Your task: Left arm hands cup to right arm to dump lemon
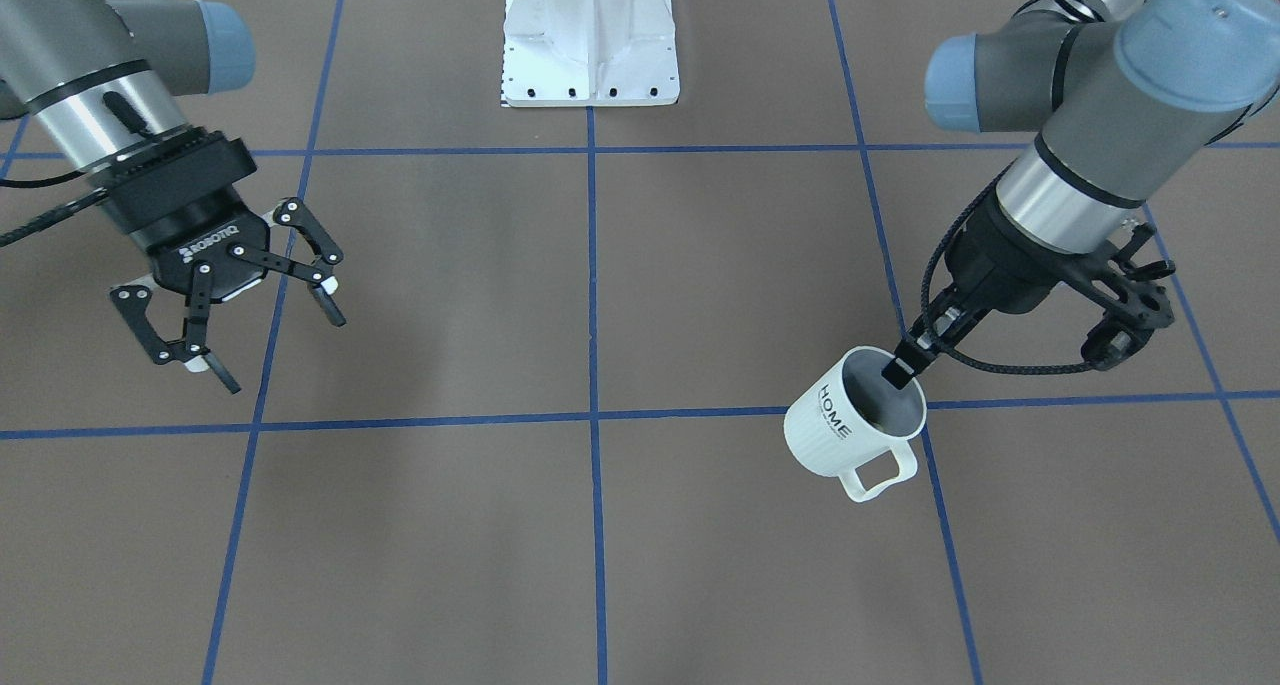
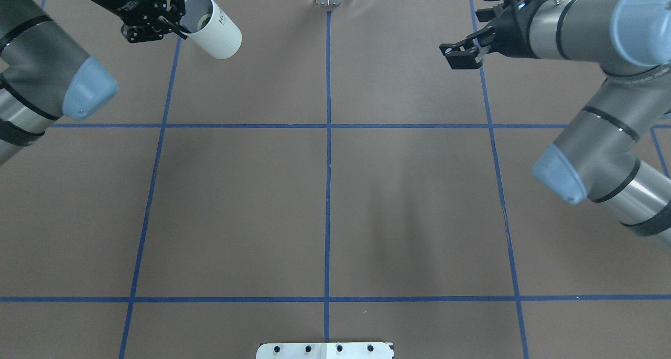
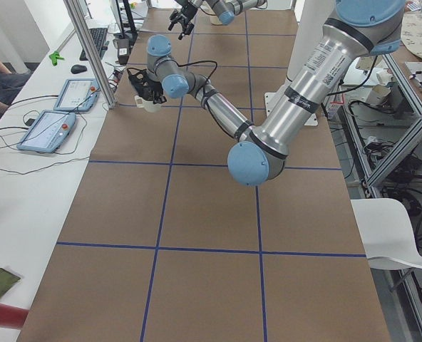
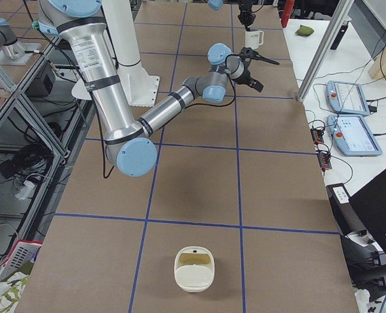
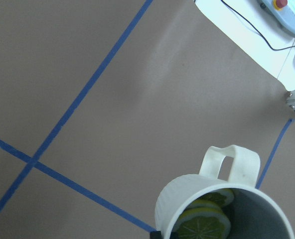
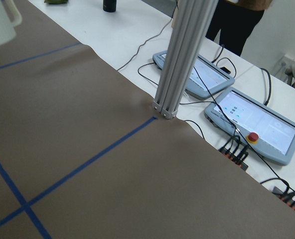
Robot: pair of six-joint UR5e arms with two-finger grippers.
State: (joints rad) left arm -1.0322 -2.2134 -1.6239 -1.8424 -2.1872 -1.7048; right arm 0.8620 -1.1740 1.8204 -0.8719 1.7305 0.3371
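Left black holed gripper (image 1: 903, 368) pinches the white smooth mug (image 1: 835, 437), yellow-green lemon (image 5: 203, 228) inside; right black ROBOTIQ gripper (image 1: 280, 348) gapes wide; next, probably carry it across.

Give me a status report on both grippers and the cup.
Left gripper: jaws shut on cup rim, cup tilted, lemon slices inside. Right gripper: jaws open, empty, well apart. Nothing seen between them.

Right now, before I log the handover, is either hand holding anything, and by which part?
The left hand grips the cup by its rim, one finger inside. The right hand is open and empty.
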